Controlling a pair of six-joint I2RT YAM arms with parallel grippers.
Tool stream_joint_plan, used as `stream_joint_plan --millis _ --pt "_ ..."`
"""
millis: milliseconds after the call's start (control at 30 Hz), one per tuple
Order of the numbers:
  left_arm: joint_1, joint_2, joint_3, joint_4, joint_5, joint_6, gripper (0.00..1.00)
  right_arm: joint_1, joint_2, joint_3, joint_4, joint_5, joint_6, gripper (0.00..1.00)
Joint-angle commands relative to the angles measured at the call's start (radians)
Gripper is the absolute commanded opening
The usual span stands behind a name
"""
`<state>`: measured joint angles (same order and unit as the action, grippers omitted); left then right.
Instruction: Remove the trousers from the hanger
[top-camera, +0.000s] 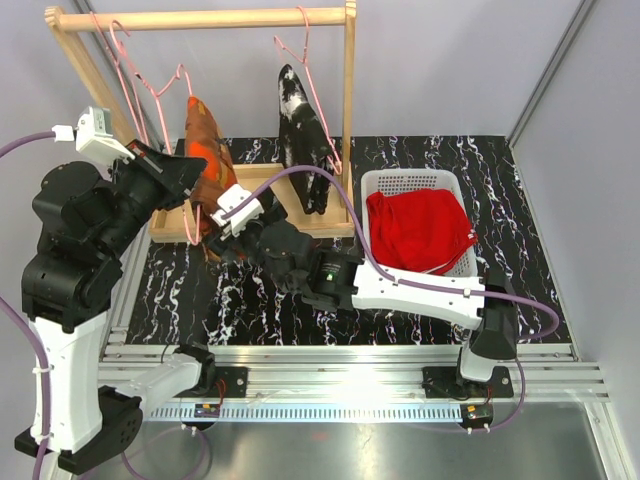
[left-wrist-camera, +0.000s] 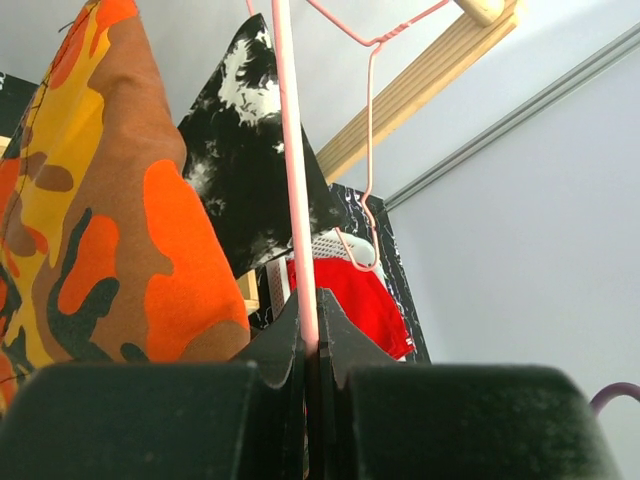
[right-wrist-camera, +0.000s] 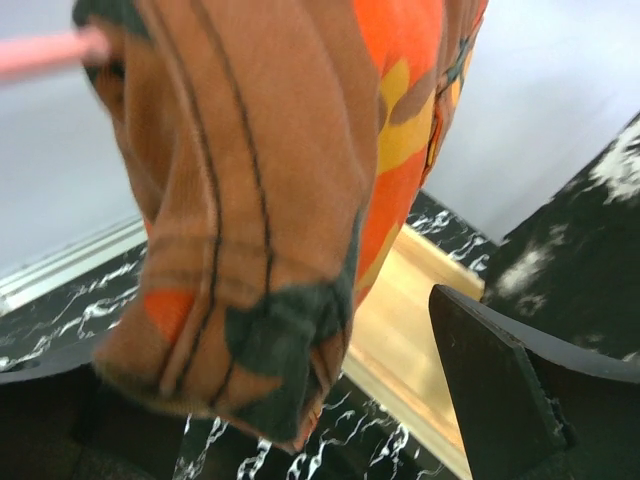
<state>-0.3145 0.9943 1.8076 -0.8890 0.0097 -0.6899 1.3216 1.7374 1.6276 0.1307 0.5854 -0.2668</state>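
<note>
My left pincer (left-wrist-camera: 312, 312) was clamped tight on the pink hanger (left-wrist-camera: 293, 150) under the wooden rack (top-camera: 200, 18). The orange camouflage trousers (left-wrist-camera: 100, 200) hung on that hanger. My right pincer (right-wrist-camera: 280, 390) stood apart, with their lower hem between its fingers (right-wrist-camera: 500, 390); contact not discernible. The black splashed trousers (top-camera: 300, 130) hung on the next hanger. The red trousers (top-camera: 415, 230) lay in the white basket (top-camera: 400, 180) on the bench (top-camera: 300, 320).
</note>
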Motion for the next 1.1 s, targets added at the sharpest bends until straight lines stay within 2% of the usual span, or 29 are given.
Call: stream_joint_plan --millis 0,133,267,400,500,533,667,833,1067 --pt "-0.003 -0.029 0.073 0.252 0.038 0.009 0.00 0.001 0.028 0.087 0.076 0.088 -0.054 0.96" --pt "-0.003 -0.028 0.096 0.240 0.026 0.016 0.00 -0.005 0.074 0.091 0.167 0.229 -0.152 0.92" --pt "-0.003 -0.028 0.107 0.243 0.038 0.006 0.00 -0.022 0.091 0.071 0.247 0.284 -0.224 0.93" --pt "-0.003 -0.006 0.147 0.220 0.056 0.015 0.00 -0.056 0.047 0.023 0.213 0.154 -0.187 0.93" --pt "-0.003 0.017 0.180 0.193 0.052 0.038 0.00 -0.067 -0.014 -0.011 0.152 -0.005 -0.147 0.94" --pt "-0.003 0.023 0.191 0.177 0.049 0.043 0.00 -0.079 -0.028 -0.014 0.094 -0.100 -0.132 0.94" --pt "-0.003 0.023 0.178 0.196 0.070 0.021 0.00 -0.096 -0.050 -0.015 0.132 -0.070 -0.068 0.93" --pt "-0.003 0.009 0.156 0.219 0.084 -0.003 0.00 -0.099 -0.024 0.040 0.205 -0.068 -0.069 0.91" --pt "-0.003 0.023 0.128 0.223 0.108 -0.008 0.00 -0.081 0.011 0.048 0.395 -0.098 -0.162 0.88"
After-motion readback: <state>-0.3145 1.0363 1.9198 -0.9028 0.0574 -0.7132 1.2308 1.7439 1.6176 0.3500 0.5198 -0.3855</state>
